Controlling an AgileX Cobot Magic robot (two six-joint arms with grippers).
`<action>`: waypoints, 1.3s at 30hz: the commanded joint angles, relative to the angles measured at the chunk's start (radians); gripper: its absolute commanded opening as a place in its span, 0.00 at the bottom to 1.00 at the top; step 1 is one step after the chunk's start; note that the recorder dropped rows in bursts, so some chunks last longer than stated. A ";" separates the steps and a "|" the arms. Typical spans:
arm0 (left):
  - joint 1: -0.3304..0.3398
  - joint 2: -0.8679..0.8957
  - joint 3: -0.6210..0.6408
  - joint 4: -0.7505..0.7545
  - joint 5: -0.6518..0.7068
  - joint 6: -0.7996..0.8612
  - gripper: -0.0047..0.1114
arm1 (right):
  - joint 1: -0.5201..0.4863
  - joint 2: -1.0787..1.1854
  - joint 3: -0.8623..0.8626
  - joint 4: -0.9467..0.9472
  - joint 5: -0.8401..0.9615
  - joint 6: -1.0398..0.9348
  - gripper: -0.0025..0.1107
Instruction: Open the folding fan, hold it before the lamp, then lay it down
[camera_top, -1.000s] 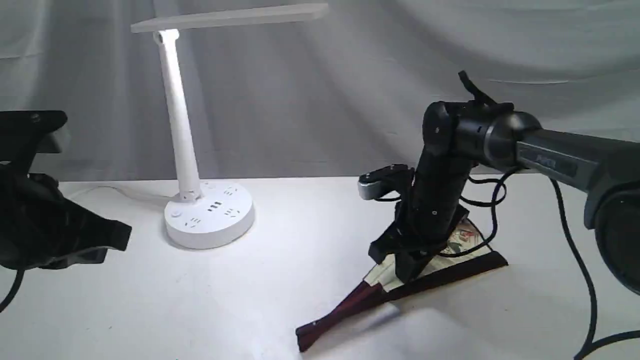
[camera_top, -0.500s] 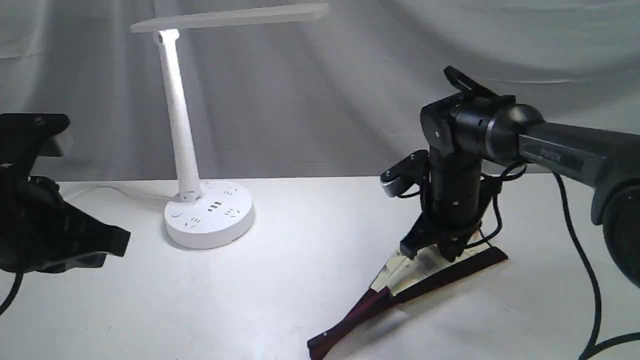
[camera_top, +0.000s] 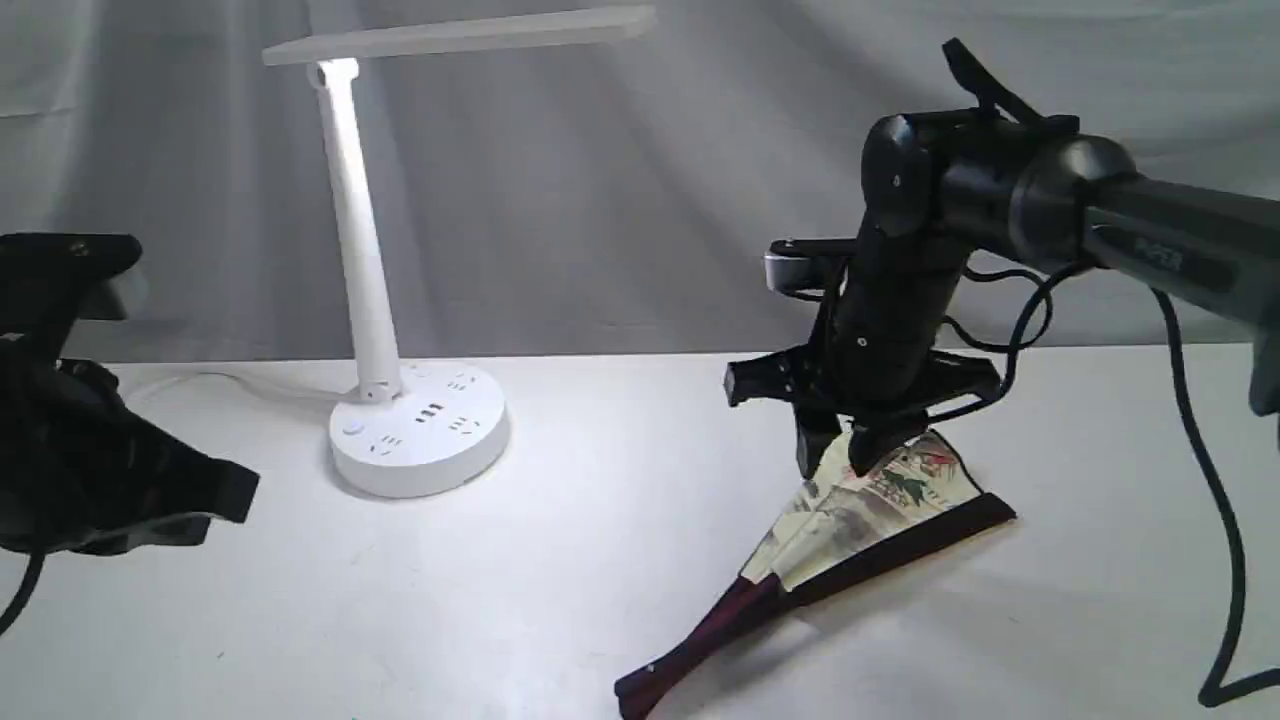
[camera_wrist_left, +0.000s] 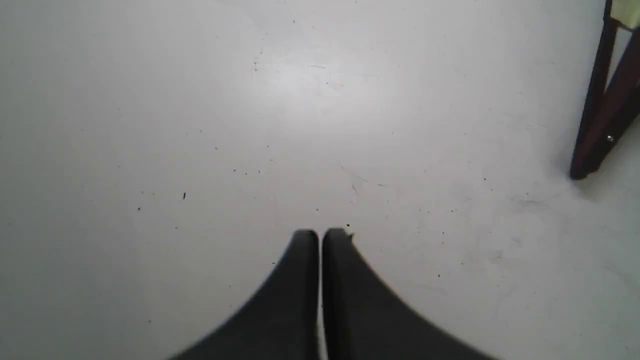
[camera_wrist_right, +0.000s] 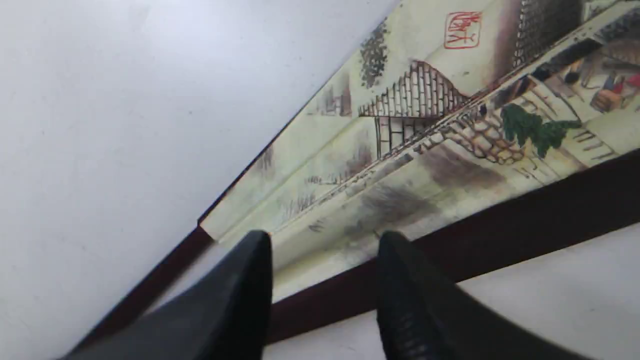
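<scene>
The right arm (camera_top: 905, 290) is matte black — tapered hand (camera_top: 835, 462), grey forearm tube (camera_top: 1180, 250), looping black cables (camera_top: 1200, 450).

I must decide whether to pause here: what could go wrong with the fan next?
1. The right tool stands open over the paper of the folding fan, not its rib; closing there may crease the pleats.
2. The fan lies only partly spread, so it may show little before the lamp.
</scene>
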 joint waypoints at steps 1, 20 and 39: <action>-0.004 0.000 -0.008 -0.002 0.012 0.007 0.04 | -0.001 0.027 0.002 -0.035 -0.034 0.140 0.37; -0.004 0.000 -0.008 -0.002 0.005 0.009 0.04 | -0.001 0.143 0.003 -0.175 -0.201 0.392 0.45; -0.004 0.000 -0.008 -0.002 0.005 0.009 0.04 | -0.001 0.188 0.000 -0.182 -0.340 -0.187 0.45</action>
